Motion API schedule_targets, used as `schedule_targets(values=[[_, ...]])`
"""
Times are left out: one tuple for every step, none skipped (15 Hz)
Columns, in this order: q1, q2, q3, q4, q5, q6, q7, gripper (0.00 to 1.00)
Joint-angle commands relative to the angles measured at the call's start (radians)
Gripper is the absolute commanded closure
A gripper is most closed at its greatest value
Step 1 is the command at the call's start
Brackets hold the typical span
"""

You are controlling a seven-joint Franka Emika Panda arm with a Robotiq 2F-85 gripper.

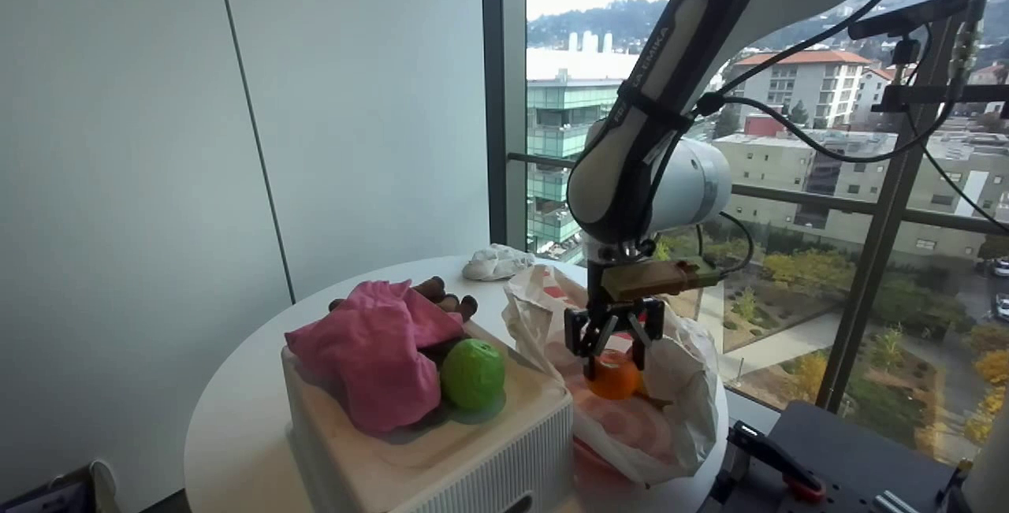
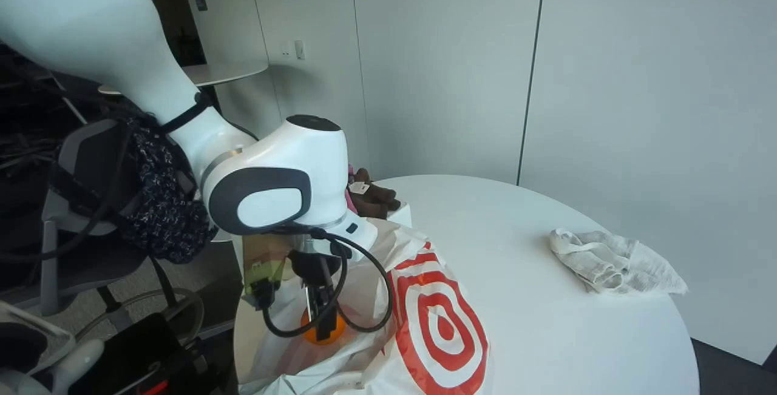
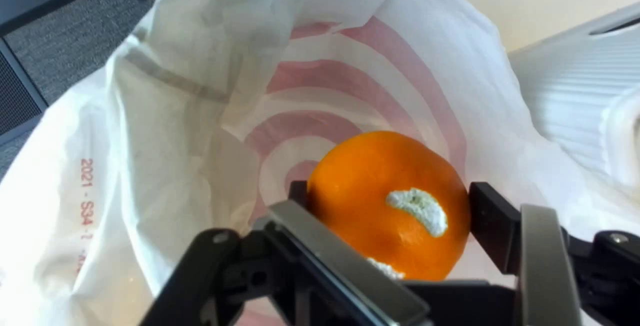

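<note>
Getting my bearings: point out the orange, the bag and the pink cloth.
Orange (image 3: 372, 211), wrist view: bare skin near its middle.
Bag (image 2: 446, 327), in an exterior view: outer wall's red dot.
Pink cloth (image 1: 380, 367), in an exterior view: middle folds.

wrist view | orange (image 3: 372, 196): partly behind tool (image 3: 389, 199) | bag (image 3: 170, 191): cut off
</note>
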Motion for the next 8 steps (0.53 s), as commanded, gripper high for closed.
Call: schedule_targets(values=[[-0.107,-0.245,0.11,-0.067,-0.131,-0.012,0.04,0.45],[-0.128,-0.3,0.143,-0.072,-0.152,-0.018,0.03,0.45],[-0.143,-0.352,0.177,-0.072,-0.177,-0.023,0.023,0.45],[-0.154,-0.39,0.209,-0.066,-0.186,-0.022,0.016,0.45],[-0.155,-0.415,0.239,-0.047,-0.184,-0.017,0.01,0.45],[-0.151,-0.428,0.264,-0.028,-0.172,0.0,-0.002,0.45],[-0.143,-0.432,0.289,-0.004,-0.167,0.014,-0.013,0.45],[-0.134,-0.432,0.307,0.015,-0.162,0.033,-0.03,0.45]])
